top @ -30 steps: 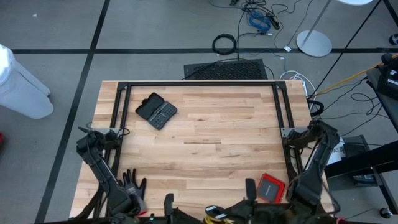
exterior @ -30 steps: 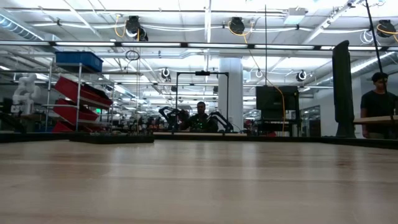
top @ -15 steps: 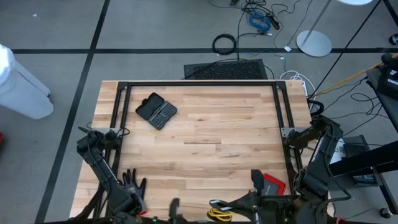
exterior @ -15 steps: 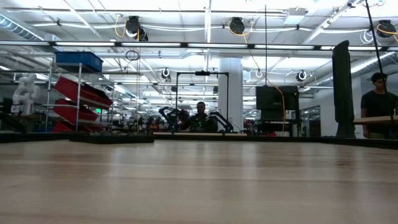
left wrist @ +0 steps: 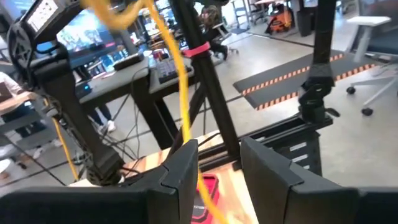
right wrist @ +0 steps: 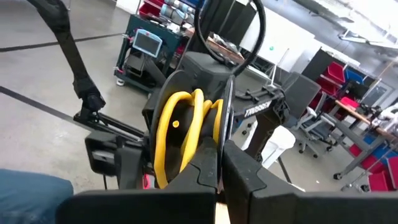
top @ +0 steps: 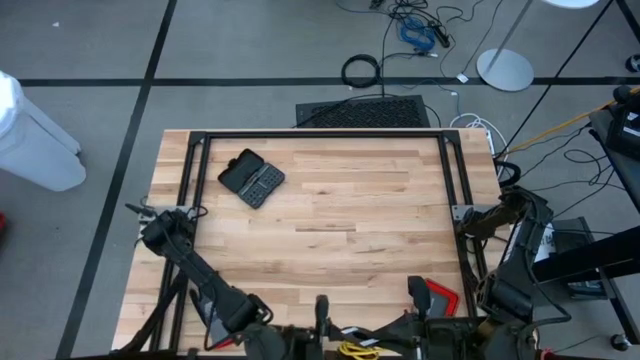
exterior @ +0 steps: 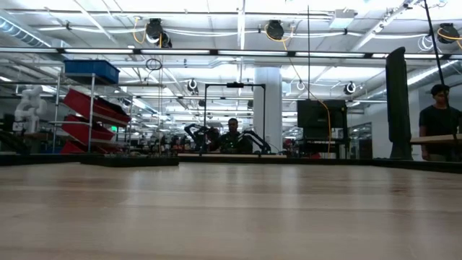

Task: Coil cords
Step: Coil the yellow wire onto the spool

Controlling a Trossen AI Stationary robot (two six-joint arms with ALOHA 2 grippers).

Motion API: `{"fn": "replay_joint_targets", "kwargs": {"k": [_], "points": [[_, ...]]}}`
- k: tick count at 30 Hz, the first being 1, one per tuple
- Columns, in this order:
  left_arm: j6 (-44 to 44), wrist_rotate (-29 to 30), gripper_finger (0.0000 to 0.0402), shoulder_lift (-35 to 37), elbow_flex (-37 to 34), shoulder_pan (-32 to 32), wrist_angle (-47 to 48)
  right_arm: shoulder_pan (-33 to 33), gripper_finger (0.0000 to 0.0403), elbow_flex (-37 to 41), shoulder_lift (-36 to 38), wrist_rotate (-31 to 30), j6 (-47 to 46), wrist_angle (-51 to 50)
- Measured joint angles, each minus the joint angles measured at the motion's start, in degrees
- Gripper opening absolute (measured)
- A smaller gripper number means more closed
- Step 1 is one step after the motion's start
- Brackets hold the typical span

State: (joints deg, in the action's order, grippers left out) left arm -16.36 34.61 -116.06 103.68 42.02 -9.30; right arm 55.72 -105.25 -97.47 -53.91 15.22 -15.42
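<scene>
The yellow cord [top: 352, 348] hangs as a few loops [right wrist: 180, 127] above the table's near edge, out of the low view. My right gripper [right wrist: 217, 158] is shut on it, pointing level toward the table's left. My left gripper [left wrist: 217, 146] faces it from the left and is open. A single strand of the cord [left wrist: 177, 81] runs slanting down past the left gripper's fingertips and shows again in the gap between them [left wrist: 208, 194]. I cannot tell whether that strand touches a finger. My right gripper pinches the yellow cord between its two shut fingers [right wrist: 202, 165], at the foot of the loops [right wrist: 193, 149]. The fingers point level and the loops stand up from them, lifted clear of the table. The gripper itself hides the exact spot of contact.
A black hinged case [top: 252, 178] lies open at the far left of the table. A red flat object [top: 440, 300] lies near the right front corner. Black frame rails [top: 320, 134] border the work area. A thick black cable ring [top: 362, 70] lies on the floor beyond.
My left gripper has swept along the near edge toward the table's right, sinking a little and rolling at the wrist, and now stands close to the cord and the right gripper. My right gripper has risen slightly with the loops and stays shut.
</scene>
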Motion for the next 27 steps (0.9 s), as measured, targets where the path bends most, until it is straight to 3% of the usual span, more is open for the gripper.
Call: {"fn": "replay_joint_targets", "kwargs": {"k": [10, 19, 27], "points": [[0.11, 7.48, 0.0129, -0.01, 0.00, 0.48, -0.52, -0.10, 0.0000, 0.00, -0.02, -0.02, 2.91, 0.30], [0.55, 7.21, 0.0129, -0.01, 0.00, 0.64, -0.21, -0.10, 0.0000, 0.00, -0.02, 0.00, 3.52, 0.24], [11.49, 2.84, 0.0128, -0.01, 0.00, -0.67, 0.05, -0.10, 0.0000, 0.00, -0.02, 0.02, 3.53, 0.20]]}}
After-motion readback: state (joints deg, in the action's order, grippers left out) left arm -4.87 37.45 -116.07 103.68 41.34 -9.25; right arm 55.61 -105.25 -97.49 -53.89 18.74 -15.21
